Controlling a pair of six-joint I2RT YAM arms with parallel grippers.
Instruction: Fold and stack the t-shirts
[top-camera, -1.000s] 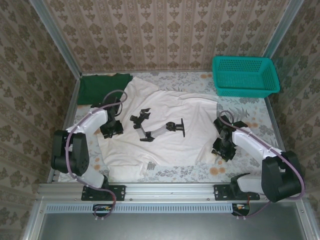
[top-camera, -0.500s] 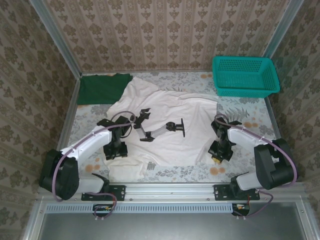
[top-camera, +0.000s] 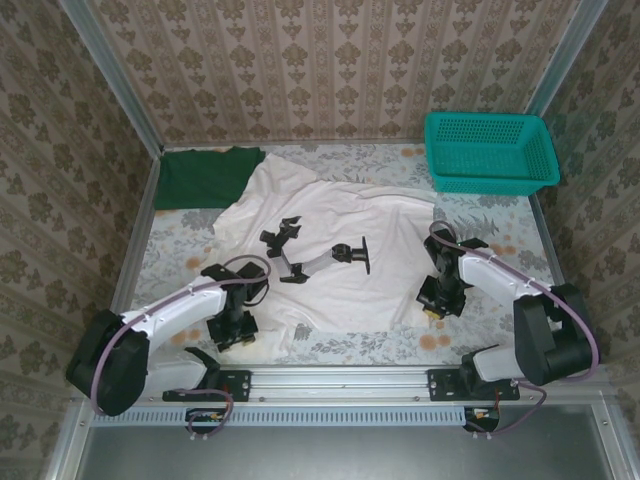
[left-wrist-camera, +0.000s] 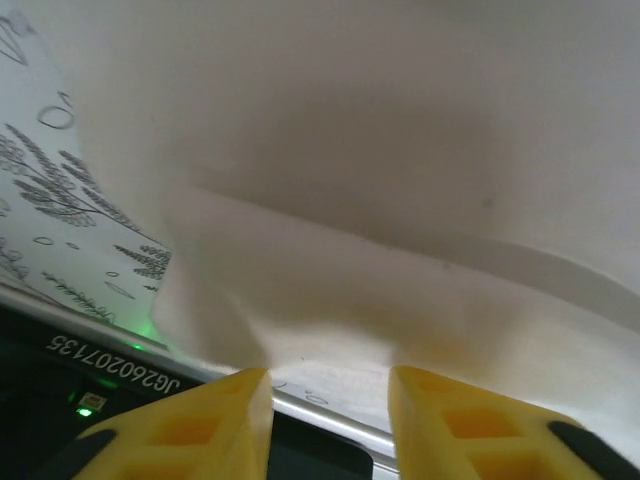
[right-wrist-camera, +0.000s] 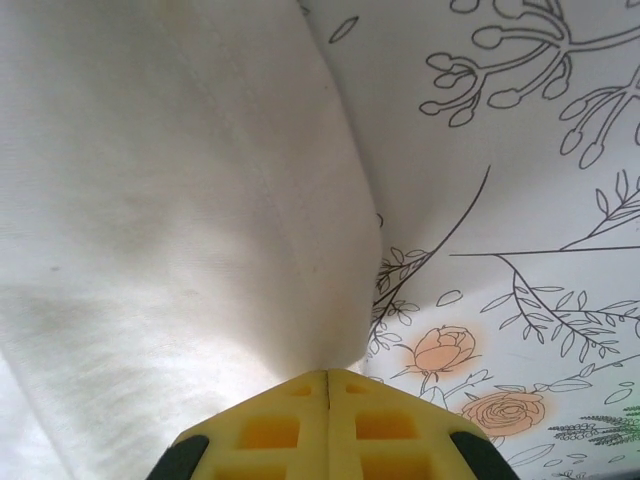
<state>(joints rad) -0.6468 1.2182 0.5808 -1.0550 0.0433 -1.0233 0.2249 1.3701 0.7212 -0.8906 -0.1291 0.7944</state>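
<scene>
Top external view has the soft, light off-white t-shirt (top-camera: 390, 270) spread mid-frame on the worktop (top-camera: 470, 225), my right tool (top-camera: 436, 300) clamped on its lower-right hem, my left tool (top-camera: 232, 331) gaping at the lower-left hem, where I judge floppy cloth pinches best.

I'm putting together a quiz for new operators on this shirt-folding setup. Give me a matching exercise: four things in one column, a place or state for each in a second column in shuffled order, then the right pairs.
Things
1. off-white t-shirt
2. dark green t-shirt
3. teal mesh basket
4. right gripper

Places or states
A. in the far right corner
B. shut on a cloth edge
C. spread across the middle
D. in the far left corner

Pairs: 1-C, 2-D, 3-A, 4-B
</scene>
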